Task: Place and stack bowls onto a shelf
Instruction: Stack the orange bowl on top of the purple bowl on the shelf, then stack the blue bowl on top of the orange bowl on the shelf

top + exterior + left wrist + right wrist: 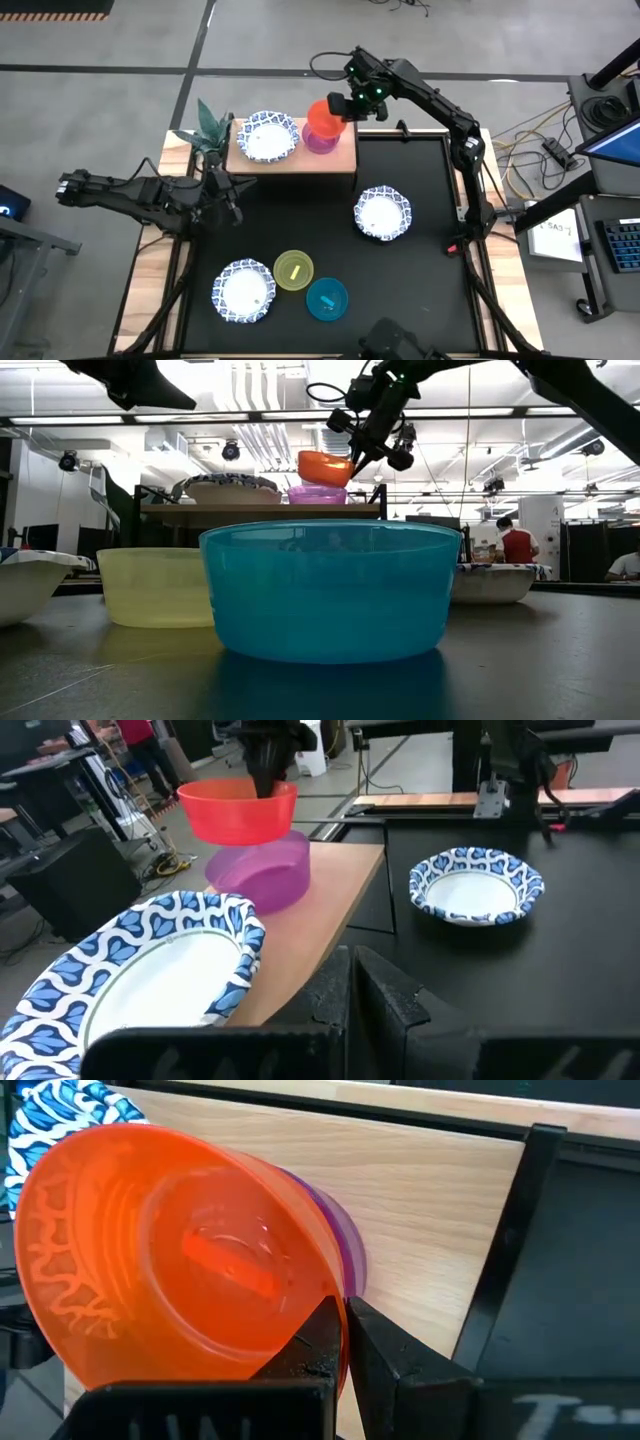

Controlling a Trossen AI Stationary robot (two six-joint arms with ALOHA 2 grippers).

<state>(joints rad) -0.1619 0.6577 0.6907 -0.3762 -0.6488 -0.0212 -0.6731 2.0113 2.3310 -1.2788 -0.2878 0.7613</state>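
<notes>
The light-wood shelf (345,160) stands at the table's far edge. On it rest a white bowl with a blue rim (267,136) on the left and a purple bowl (320,143) beside it. My right gripper (343,108) is shut on the red bowl (322,117), which hovers just over the purple bowl (318,494). My left gripper (236,200) waits shut near the shelf's near left corner, holding nothing. Two more white bowls (382,213) (243,291), a yellow-green bowl (293,270) and a teal bowl (327,299) sit on the black mat. My right gripper pinches the red bowl's rim (335,1295) on the side toward the table's right, one finger inside the bowl and one outside. It comes slanting down from the upper right. The bowl (325,467) is lifted clear, slightly tilted, just above the purple bowl.
A green leafy plant (210,125) stands at the shelf's left end, close to my left arm. The shelf's right part (345,880) is bare wood. The black mat (420,290) has open room on its near right side. People stand in the room beyond.
</notes>
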